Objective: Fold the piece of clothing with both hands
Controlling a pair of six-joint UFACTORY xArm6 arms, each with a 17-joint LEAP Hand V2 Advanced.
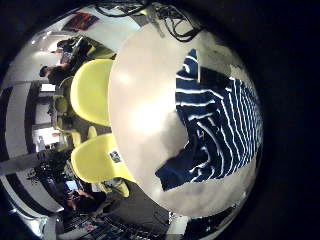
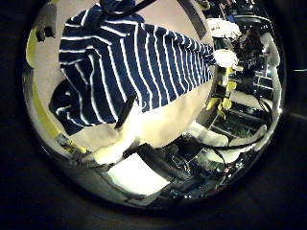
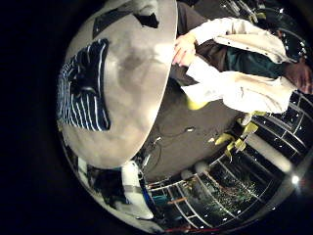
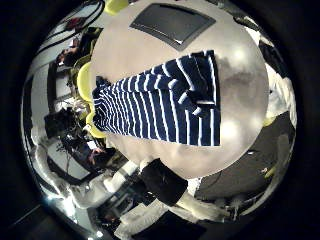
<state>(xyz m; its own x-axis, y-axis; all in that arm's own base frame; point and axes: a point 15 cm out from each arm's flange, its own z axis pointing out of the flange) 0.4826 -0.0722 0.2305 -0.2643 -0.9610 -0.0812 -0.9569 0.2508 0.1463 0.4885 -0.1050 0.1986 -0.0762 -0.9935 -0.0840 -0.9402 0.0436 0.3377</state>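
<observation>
A dark and white striped piece of clothing point(image 4: 165, 100) lies spread on a round, light table point(image 4: 140, 50), with one sleeve lying across its body. It fills much of the left thumb side palm view point(image 2: 125, 62), so it is close under the left palm. In the left little finger side palm view it point(image 1: 215, 120) lies at the table's edge, bunched at one end. In the right little finger side palm view it point(image 3: 83, 88) is small and farther from that palm.
A dark flat rectangular thing point(image 4: 170, 22) lies on the table beyond the clothing; it also shows in the right little finger side palm view point(image 3: 122, 20). Two yellow chairs point(image 1: 90, 90) stand at the table's side. White robot arm parts point(image 4: 100, 190) show beside the table.
</observation>
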